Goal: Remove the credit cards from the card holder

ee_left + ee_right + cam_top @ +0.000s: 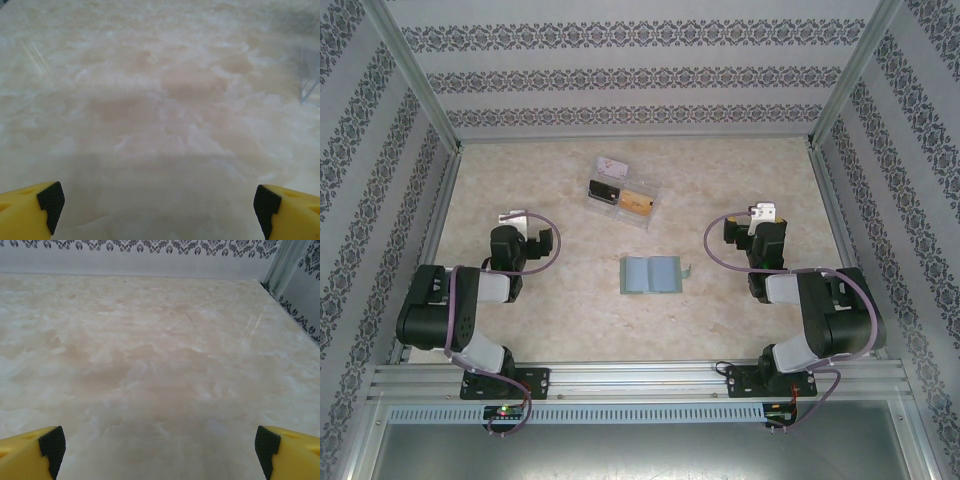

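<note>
Two grippers spread wide, empty: left gripper (160, 200), right gripper (160, 440), each low over marbled table (770, 180). Card holder (650, 274) lies open flat at table centre, between arms. Credit cards (638, 202), white, dark, gold-orange, sit in clear box (642, 222) behind holder, apart.

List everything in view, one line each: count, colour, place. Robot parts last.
card holder: one, pale grey-green, lying open at the table's centre.
clear box: one, transparent, beyond the card holder.
credit cards: three, dark, gold-orange and white, at the clear box.
table: one, marbled beige, under everything.
left claw: one, yellow with black pads, open over bare table.
right claw: one, yellow with black pads, open over bare table.
</note>
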Controlling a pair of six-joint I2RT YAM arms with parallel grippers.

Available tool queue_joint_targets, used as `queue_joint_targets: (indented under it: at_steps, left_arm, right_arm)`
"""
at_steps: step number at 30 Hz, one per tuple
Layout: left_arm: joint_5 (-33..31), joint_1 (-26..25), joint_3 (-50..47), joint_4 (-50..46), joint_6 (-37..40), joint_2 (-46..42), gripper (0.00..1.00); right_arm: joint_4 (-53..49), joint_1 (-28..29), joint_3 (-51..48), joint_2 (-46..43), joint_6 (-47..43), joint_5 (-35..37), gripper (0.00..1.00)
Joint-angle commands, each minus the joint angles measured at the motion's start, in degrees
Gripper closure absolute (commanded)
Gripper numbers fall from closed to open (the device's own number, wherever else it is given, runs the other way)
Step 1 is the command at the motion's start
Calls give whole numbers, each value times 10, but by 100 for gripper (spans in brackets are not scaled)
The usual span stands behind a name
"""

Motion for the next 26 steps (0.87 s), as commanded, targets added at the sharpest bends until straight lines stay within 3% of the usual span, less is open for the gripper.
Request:
queue_joint_targets:
  at_steps: [1, 6, 23, 25, 26]
  left_arm:
    - [-6, 5, 11, 34, 3, 2, 1]
    - [-28, -5, 11, 37, 10, 3, 1]
    - [-11, -6, 18, 25, 15, 5, 1]
    - [-11, -5, 18, 26, 16, 5, 1]
    - [-11, -6, 17, 27, 16, 5, 1]
  right_arm:
    - [23, -10, 5, 3, 10, 10, 2]
    - [17, -15, 7, 3, 16, 4, 2]
    - [20, -16, 5, 2, 15, 4, 2]
    - [43, -17, -7, -2, 5, -33, 2]
    - [64, -23, -29, -4, -10, -91, 2]
